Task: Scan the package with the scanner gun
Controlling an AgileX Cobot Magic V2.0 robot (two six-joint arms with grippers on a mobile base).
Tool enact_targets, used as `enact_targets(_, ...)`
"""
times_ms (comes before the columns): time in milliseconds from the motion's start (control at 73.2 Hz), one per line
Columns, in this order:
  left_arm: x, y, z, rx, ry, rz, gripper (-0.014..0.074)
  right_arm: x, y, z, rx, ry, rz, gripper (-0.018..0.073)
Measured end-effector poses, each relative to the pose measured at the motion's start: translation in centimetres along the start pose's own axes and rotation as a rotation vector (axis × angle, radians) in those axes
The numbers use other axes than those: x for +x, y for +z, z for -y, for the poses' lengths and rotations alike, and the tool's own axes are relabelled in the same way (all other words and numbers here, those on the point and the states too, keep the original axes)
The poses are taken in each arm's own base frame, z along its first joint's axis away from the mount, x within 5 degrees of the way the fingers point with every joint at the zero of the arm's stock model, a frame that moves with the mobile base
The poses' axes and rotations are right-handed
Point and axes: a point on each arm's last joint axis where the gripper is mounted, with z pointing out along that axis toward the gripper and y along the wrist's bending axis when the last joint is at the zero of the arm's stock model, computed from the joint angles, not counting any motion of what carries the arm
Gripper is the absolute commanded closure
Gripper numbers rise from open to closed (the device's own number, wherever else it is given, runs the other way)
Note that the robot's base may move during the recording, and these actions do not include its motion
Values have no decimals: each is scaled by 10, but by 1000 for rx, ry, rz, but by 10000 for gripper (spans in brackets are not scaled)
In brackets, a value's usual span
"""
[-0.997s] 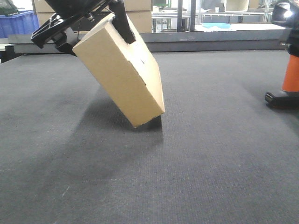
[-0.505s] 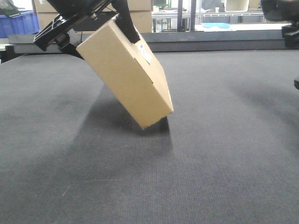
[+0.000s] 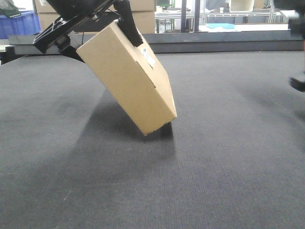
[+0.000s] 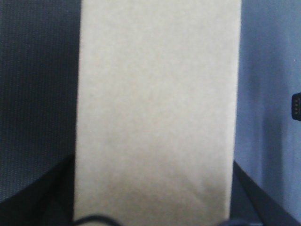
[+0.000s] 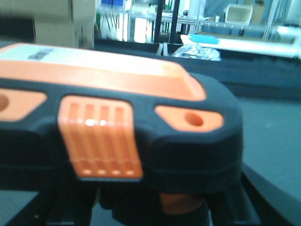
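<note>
The package (image 3: 128, 78), a plain tan box with a small white label (image 3: 149, 58), hangs tilted at the left of the dark mat, its lower corner at or just above the surface. My left gripper (image 3: 99, 34) is shut on its upper end, one black finger (image 3: 129, 25) over the top edge. The left wrist view shows the box (image 4: 157, 103) filling the gap between both fingers (image 4: 44, 193). The scanner gun (image 5: 117, 122), orange and black, fills the right wrist view, with my right gripper (image 5: 160, 209) shut on its handle. Only its black base (image 3: 298, 84) shows at the front view's right edge.
The dark grey mat (image 3: 214, 167) covers the table. A raised grey ledge (image 3: 224, 45) runs along the far side. Behind it are a blue crate (image 3: 19, 21), stacked cardboard boxes (image 3: 143, 12) and metal shelving.
The scanner gun, standing on the mat at the right a second ago, has been lifted off it. The package has swung slightly right, turning its label into view.
</note>
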Motion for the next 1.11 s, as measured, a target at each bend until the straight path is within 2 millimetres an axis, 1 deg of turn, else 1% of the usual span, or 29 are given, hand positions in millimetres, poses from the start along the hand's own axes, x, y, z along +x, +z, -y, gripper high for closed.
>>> enact_targets(82, 0, 0, 0, 0, 0, 0, 708, -1, 1, 0, -4, 84, 30, 727)
enact_targets(219, 0, 0, 0, 0, 0, 0, 708, 4, 4, 0, -5, 117, 55, 727)
enact_targets(464, 0, 0, 0, 1, -2, 0, 708, 25, 13, 1, -2, 123, 58, 727)
enact_targets(615, 0, 0, 0, 1, -2, 0, 708, 33, 16, 2, 0, 123, 42, 727)
enact_targets(820, 0, 0, 0, 1, -2, 0, 708, 39, 17, 2, 2, 122, 22, 727)
enact_targets(970, 0, 0, 0, 1, -2, 0, 708, 40, 17, 2, 4, 123, 19, 727)
enact_targets(997, 0, 0, 0, 1, -2, 0, 708, 40, 17, 2, 5, 123, 16, 714)
enact_targets(1038, 0, 0, 0, 1, -2, 0, 708, 41, 17, 2, 5, 123, 9, 665)
enact_targets(1106, 0, 0, 0, 1, -2, 0, 708, 43, 17, 2, 9, 124, -16, 523)
